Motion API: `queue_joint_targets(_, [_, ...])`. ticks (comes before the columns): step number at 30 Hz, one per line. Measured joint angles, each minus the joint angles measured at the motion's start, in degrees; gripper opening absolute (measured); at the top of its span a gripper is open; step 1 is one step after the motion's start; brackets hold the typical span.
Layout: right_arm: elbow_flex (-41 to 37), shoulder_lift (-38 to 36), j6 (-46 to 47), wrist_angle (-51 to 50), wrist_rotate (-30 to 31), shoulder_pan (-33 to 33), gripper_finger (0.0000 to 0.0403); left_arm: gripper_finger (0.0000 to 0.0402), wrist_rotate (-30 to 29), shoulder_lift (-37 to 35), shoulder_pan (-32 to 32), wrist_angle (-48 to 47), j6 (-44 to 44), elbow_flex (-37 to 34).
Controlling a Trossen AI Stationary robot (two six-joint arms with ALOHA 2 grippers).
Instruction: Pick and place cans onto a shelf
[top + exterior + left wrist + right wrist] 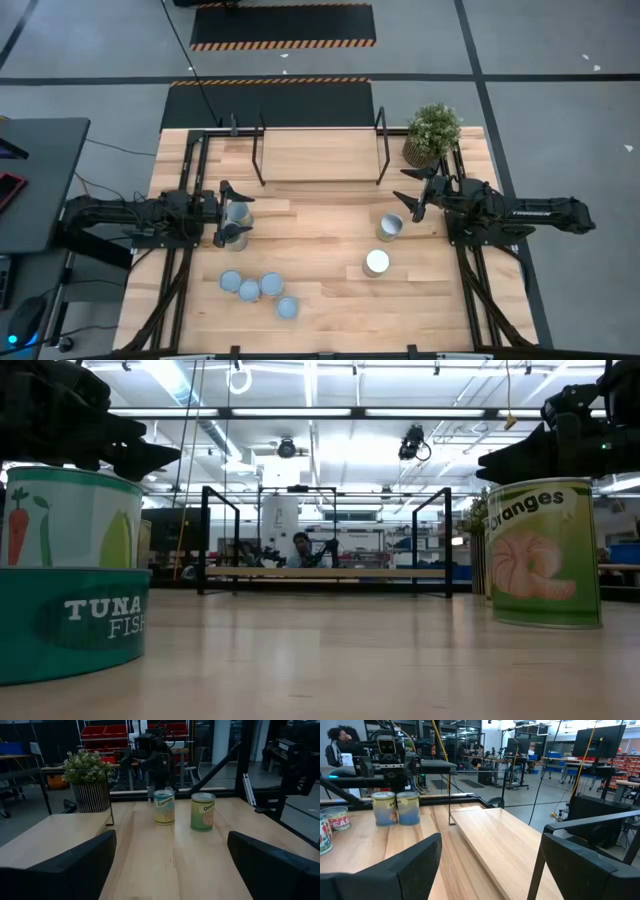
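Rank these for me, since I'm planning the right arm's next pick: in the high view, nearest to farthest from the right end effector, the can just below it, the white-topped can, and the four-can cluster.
From the right end effector:
1. Can just below it, toward the table's middle.
2. White-topped can, nearer the front edge.
3. Four-can cluster, far across on the left arm's side.

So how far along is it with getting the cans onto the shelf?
Nothing looks done: the shelf holds no cans. In hand: nothing is gripped. The left gripper hangs with open jaws over two cans, and the right gripper, also open, is near the carrots can. Left: every can, including the cluster near the table's front edge.
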Motion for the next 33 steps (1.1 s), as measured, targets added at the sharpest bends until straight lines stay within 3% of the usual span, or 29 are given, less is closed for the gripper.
queue_joint_targets(33, [-0.01,0.00,0.00,0.02,-0.01,0.00,0.0348,0.0387,0.02,0.00,0.01,0.01,-0.81,0.00])
